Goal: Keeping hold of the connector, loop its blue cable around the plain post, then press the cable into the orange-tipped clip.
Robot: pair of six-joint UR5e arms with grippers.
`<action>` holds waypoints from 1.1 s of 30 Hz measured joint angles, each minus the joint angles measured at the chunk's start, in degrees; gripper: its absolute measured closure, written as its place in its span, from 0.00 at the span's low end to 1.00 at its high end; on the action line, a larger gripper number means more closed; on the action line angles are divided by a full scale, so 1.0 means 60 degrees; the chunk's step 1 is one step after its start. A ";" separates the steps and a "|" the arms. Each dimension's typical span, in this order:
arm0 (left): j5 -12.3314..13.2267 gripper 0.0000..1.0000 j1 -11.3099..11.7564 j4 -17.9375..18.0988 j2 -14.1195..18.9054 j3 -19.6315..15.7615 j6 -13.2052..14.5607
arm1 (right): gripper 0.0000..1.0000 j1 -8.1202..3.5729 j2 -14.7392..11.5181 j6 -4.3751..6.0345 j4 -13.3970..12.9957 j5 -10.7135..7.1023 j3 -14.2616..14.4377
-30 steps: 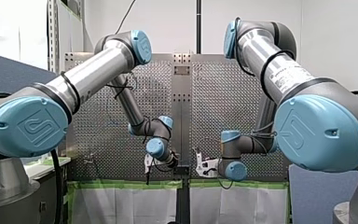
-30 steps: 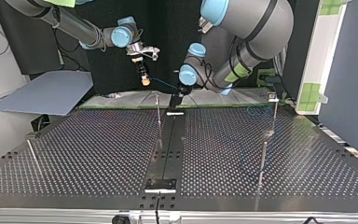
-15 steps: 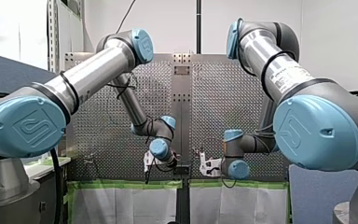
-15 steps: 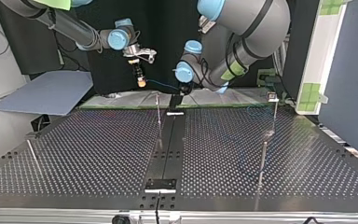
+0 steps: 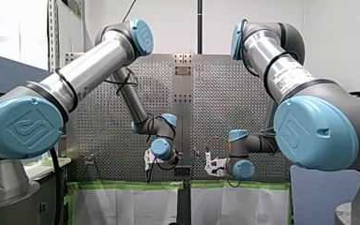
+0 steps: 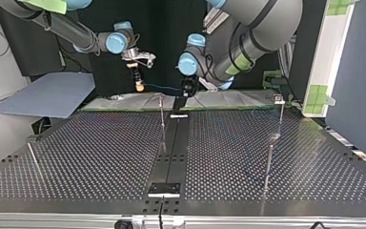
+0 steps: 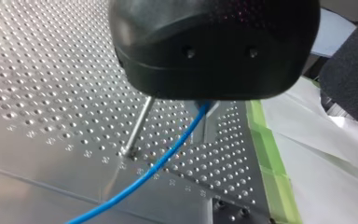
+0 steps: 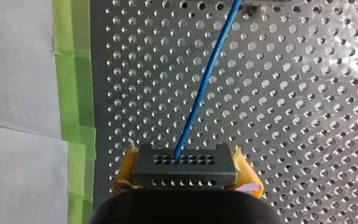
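Perforated metal table (image 6: 100, 152), green tape (image 8: 74, 70) along its edge, white wall (image 5: 178, 23) behind. My right gripper (image 8: 186, 164) clamps the dark, hole-dotted connector (image 8: 185, 171) up beside the post (image 6: 161, 117). Its blue cable (image 8: 203, 88) runs above the post toward my left gripper (image 6: 186, 93), whose grip I cannot tell.

My right arm's label (image 5: 288, 78) is too small to read.

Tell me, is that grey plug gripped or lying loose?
Gripped. In the right wrist view the connector sits clamped between my right gripper's yellow pads, its blue cable leading away.
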 joint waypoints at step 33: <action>-0.0756 0.99 -0.0324 0.0196 0.0040 -0.0035 0.1133 | 1.00 -0.0256 0.0000 0.0011 0.0382 -0.0014 -0.0292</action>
